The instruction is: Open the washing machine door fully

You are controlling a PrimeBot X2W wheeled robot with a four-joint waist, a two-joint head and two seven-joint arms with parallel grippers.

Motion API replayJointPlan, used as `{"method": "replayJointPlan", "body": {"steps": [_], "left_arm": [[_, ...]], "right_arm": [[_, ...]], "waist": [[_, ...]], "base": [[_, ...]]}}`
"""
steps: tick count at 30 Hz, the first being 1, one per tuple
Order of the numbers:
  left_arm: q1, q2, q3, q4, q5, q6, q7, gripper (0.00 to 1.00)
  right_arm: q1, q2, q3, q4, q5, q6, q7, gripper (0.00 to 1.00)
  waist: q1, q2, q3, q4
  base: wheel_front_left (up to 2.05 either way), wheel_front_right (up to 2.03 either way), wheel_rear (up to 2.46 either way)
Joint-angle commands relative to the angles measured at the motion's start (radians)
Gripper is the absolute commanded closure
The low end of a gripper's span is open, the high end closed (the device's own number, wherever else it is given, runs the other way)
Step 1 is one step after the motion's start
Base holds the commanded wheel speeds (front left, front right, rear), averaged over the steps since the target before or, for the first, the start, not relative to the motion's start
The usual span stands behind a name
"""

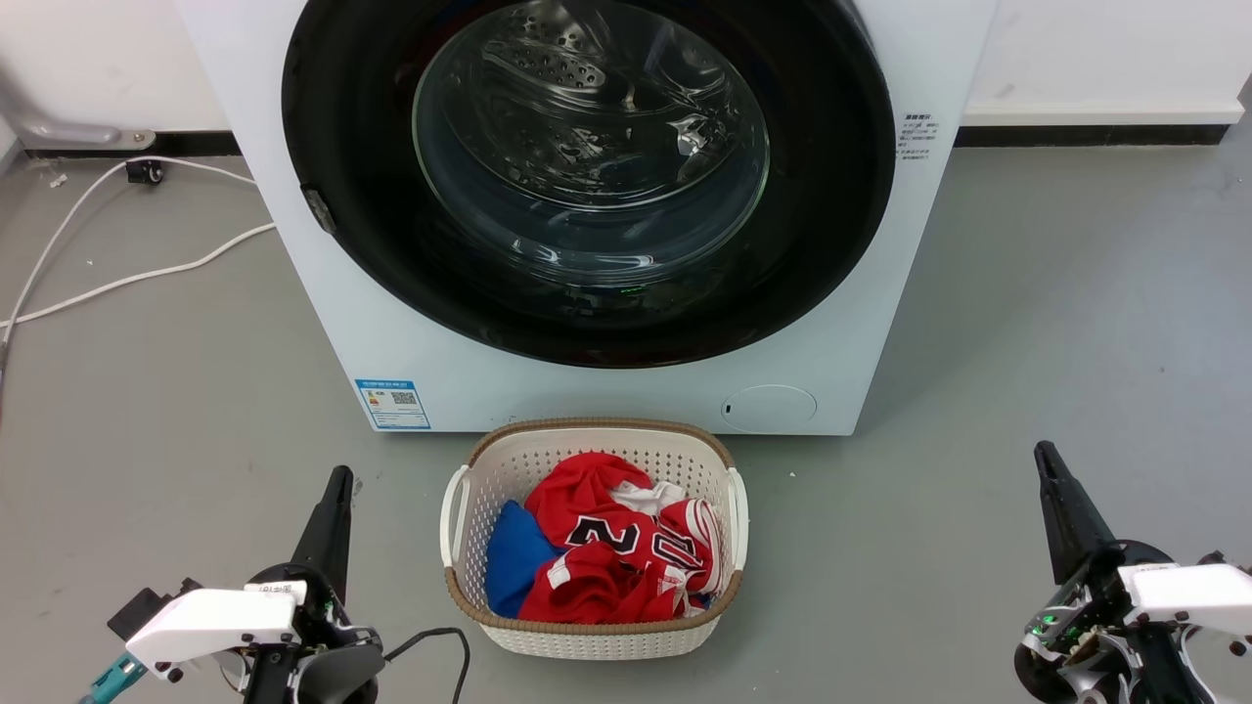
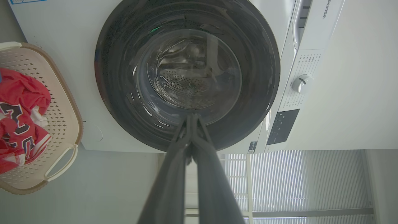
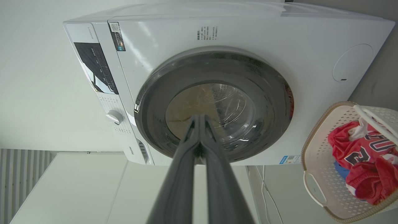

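Hovering with jaws pressed together, left gripper [image 1: 339, 479] and right gripper [image 1: 1045, 456] well apart from the closed washing machine door [image 1: 587, 186] straight ahead of both, opening not yet begun.

The laundry basket [image 1: 587, 640] sits before the washing machine [image 1: 626, 396], clothes [image 1: 606, 552] inside it.

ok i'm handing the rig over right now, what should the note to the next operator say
Left gripper: shut, empty, low at the left, clear of the door.
Right gripper: shut, empty, low at the right, also clear.
Door: shut flush on the washer; nothing touches it.
Basket of clothes stands on the floor right before the washer, between the grippers.
Done: nothing yet. Left: reach the door and pull it fully open.
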Motion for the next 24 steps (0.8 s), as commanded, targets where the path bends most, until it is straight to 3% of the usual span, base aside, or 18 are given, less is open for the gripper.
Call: {"method": "replayJointPlan", "body": {"steps": [1,2,3,15,24], "left_arm": [[-0.01,-0.001,0.004,0.001,0.001,-0.003,0.001,1.0],[-0.01,-0.001,0.004,0.001,0.001,-0.003,0.001,1.0],[0.0,0.0,0.0,0.0,0.0,0.0,0.0,0.0],[0.008,0.0,-0.066,-0.017,0.025,0.001,-0.043,0.0],[0.002,0.013,-0.105,-0.059,0.207,0.0,-0.092,0.0]], "right_arm": [[-0.012,0.004,-0.001,0.001,-0.006,0.003,0.003,1.0],[-0.012,0.004,-0.001,0.001,-0.006,0.003,0.003,1.0],[0.0,0.0,0.0,0.0,0.0,0.0,0.001,0.0],[0.031,-0.003,0.033,-0.026,-0.038,0.0,-0.045,0.0],[0.039,-0.033,0.062,-0.062,-0.211,0.0,-0.092,0.0]], "waist": [[0.0,0.0,0.0,0.0],[0.0,0.0,0.0,0.0],[0.0,0.0,0.0,0.0],[0.0,0.0,0.001,-0.002],[0.0,0.0,0.0,-0.001]], "base": [[0.0,0.0,0.0],[0.0,0.0,0.0],[0.0,0.0,0.0],[0.0,0.0,0.0],[0.0,0.0,0.0]]}}
